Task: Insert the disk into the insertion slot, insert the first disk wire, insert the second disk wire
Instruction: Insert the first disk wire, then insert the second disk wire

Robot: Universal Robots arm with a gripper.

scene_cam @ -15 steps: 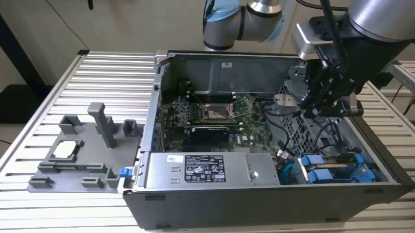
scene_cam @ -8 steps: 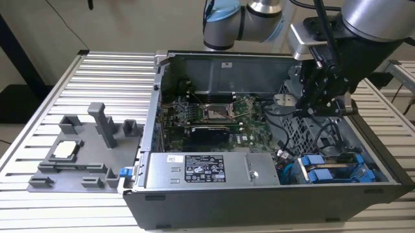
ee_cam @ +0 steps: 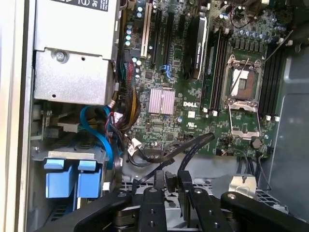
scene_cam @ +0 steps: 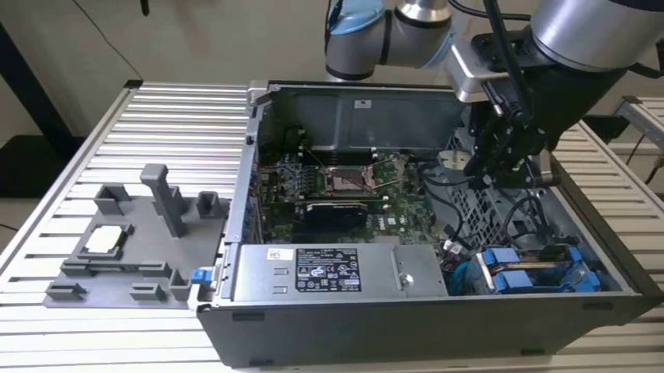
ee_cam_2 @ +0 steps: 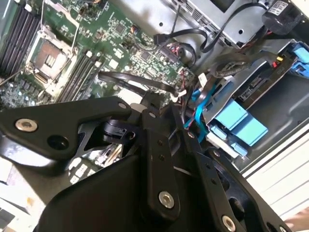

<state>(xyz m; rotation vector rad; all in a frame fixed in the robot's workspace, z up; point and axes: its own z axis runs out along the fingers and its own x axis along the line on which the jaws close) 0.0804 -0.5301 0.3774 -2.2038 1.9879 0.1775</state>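
Ribbed table [scene_cam: 176, 109], open computer case [scene_cam: 343, 334]: disk [ee_cam: 54, 180] is found seated in the bay beside a second blue-carriered drive [ee_cam: 89, 180]; gripper [ee_cam: 171, 176] jaws are part open around a black wire [ee_cam: 197, 144], best kept square to its port.

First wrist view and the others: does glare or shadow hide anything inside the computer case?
In the first wrist view, the case wall is washed out white while the motherboard is evenly lit; in the exterior view, the drive cage beneath the arm lies in shadow.
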